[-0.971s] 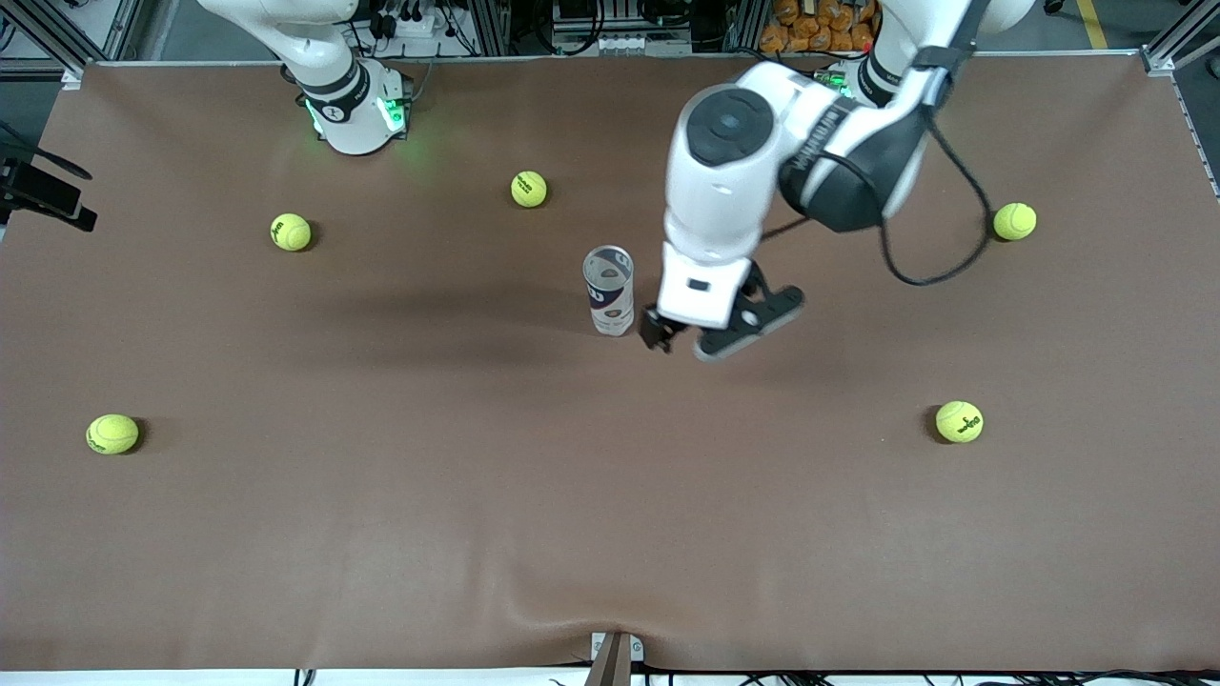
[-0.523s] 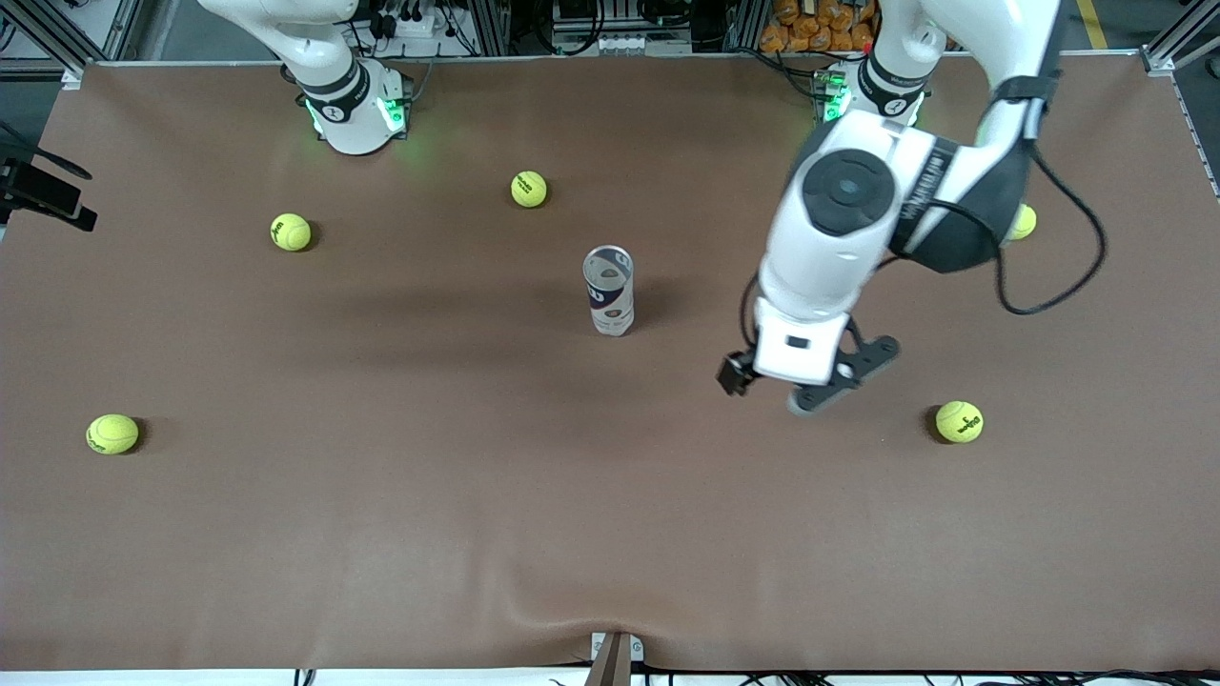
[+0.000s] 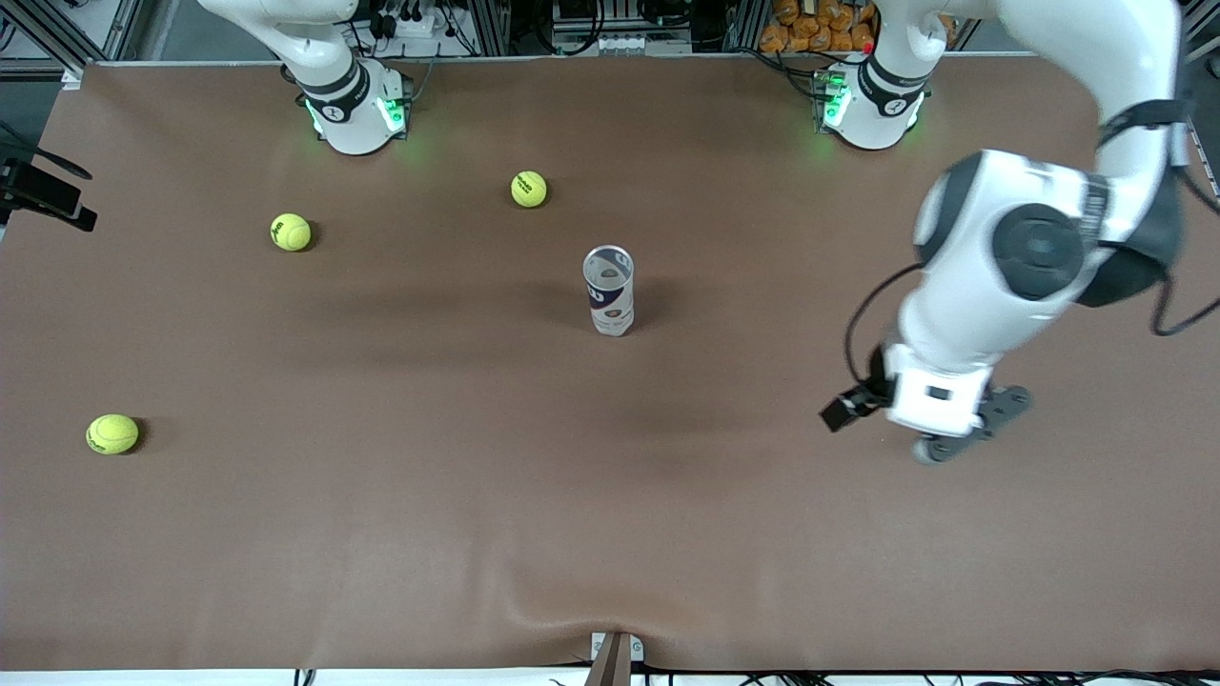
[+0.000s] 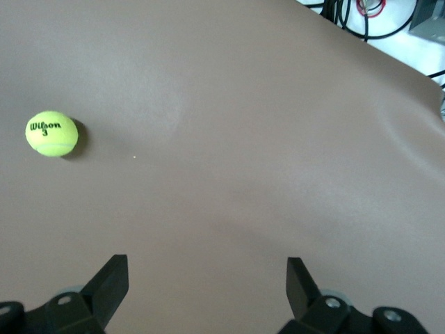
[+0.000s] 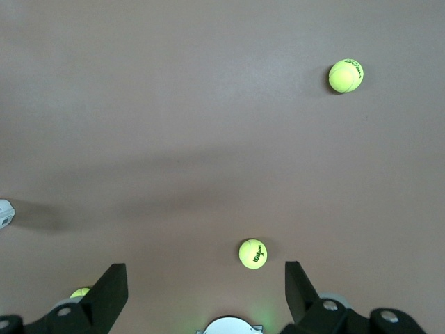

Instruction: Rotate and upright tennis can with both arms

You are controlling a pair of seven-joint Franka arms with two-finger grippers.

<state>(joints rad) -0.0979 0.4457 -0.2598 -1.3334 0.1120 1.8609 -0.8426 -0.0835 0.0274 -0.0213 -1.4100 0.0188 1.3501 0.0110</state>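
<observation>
A: Tennis can (image 3: 608,291) was noted standing upright near the middle of the table (image 3: 381,534), open silver rim up, label facing the front camera. Nothing was in contact with it. The uprighting was judged as good as done.

B: And the left gripper (image 3: 929,429)?

A: It was seen in the air over bare cloth toward the left arm's end of the table, well apart from the can. In the left wrist view its fingers (image 4: 111,282) were spread wide, with only brown cloth between them and nothing pinched. A tennis ball (image 4: 51,133) marked Wilson was recorded on the cloth in that view.

B: Right gripper?

A: Only its fingers, at the left edge, and the right arm's base were seen from the front, so that arm was taken to be waiting. The right gripper (image 5: 205,296) was shown by its own wrist view held high over the table, fingers spread, nothing held.

B: Room around the can?

A: Open cloth was found all round it. The closest ball (image 3: 529,189) lay farther from the front camera, and two more balls (image 3: 291,232) (image 3: 112,433) lay toward the right arm's end, well apart. The table edges were far from the can, so tipping off was judged unlikely.
</observation>
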